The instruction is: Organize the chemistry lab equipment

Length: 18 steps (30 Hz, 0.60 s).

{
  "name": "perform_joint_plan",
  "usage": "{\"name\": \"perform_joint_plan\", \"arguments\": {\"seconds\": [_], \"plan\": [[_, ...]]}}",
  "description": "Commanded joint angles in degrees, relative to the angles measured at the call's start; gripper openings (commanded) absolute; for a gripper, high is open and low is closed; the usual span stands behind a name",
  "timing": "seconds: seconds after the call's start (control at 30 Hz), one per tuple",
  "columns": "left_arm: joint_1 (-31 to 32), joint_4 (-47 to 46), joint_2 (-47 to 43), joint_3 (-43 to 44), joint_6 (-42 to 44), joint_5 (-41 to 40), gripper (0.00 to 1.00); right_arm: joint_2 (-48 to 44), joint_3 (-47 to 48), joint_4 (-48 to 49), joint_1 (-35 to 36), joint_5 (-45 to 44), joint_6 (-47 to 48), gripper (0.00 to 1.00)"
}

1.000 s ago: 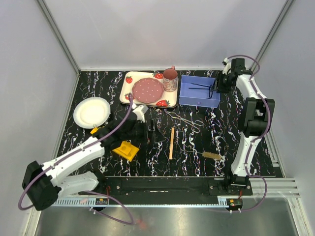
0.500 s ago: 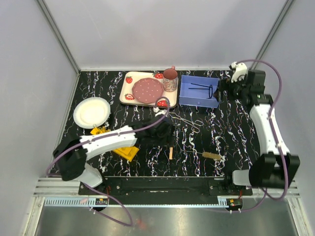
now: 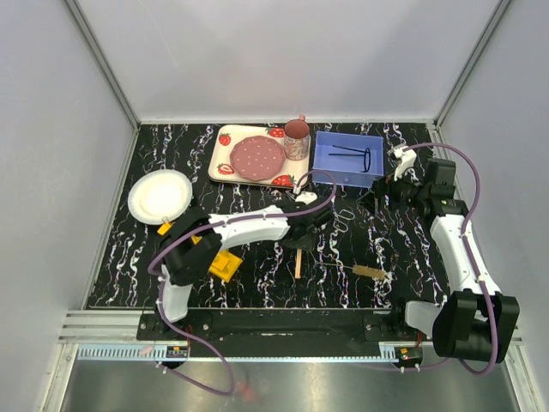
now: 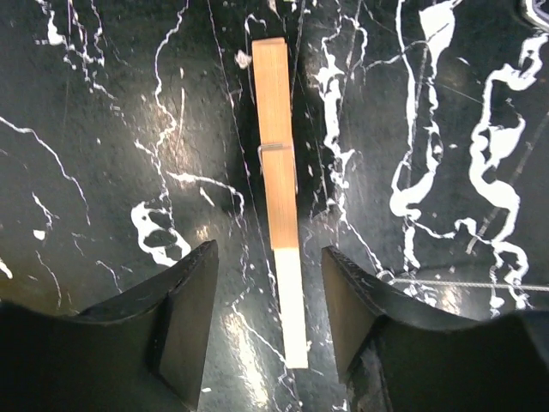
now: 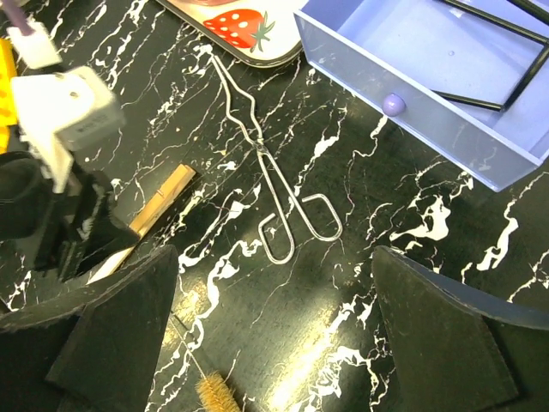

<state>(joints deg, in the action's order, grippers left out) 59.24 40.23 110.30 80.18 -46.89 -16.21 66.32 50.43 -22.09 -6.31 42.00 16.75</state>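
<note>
Swinging in from the near left, where it hung beside the yellow rack [image 3: 225,264] a second ago, the left gripper [image 4: 270,268] now sits over the middle of the table. Its jaws are narrower than before but still apart. They straddle the slim wooden stick [image 4: 274,129] without touching it. The right gripper [image 5: 274,283] has drawn back from the far right corner of the blue box [image 3: 347,174]. It now hovers nearer, just right of the thin wire tongs [image 5: 257,146], and its jaws have spread wide with nothing between them.

The stick is a flat, straight slat lying on the table [image 3: 403,249]. It is tan for most of its length, paler at the near end, with a fine wire band across its middle. The table is glossy black, veined with white like marble. The tongs are bent from bright wire into two looped handles and long crossed arms that reach toward the strawberry tray [image 3: 225,137]. The tube brush [image 3: 371,272] lies near and right of the stick, its tan bristles fuzzy around a thin wire stem.

The blue box is a smooth plastic drawer with a small round knob, and it holds thin black rods. On the tray, printed with red strawberries, stand a speckled pink plate [image 3: 257,156] and a cup [image 3: 297,137]. A round white plate [image 3: 159,196] lies at the far left. The rack is a yellow plastic block lying near the left arm's base.
</note>
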Motion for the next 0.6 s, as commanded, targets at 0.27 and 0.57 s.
{"name": "perform_joint_plan", "arguments": {"seconds": [0.27,0.57], "plan": [[0.1,3.1,8.0,8.5,2.1,-3.1,0.44,-0.8,0.3,1.8,-0.5,2.9,2.8,1.00],[0.1,1.8,4.9,5.1,3.3,-4.4,0.15,0.1,0.5,-1.0,-0.5,9.2,5.2,1.00]]}}
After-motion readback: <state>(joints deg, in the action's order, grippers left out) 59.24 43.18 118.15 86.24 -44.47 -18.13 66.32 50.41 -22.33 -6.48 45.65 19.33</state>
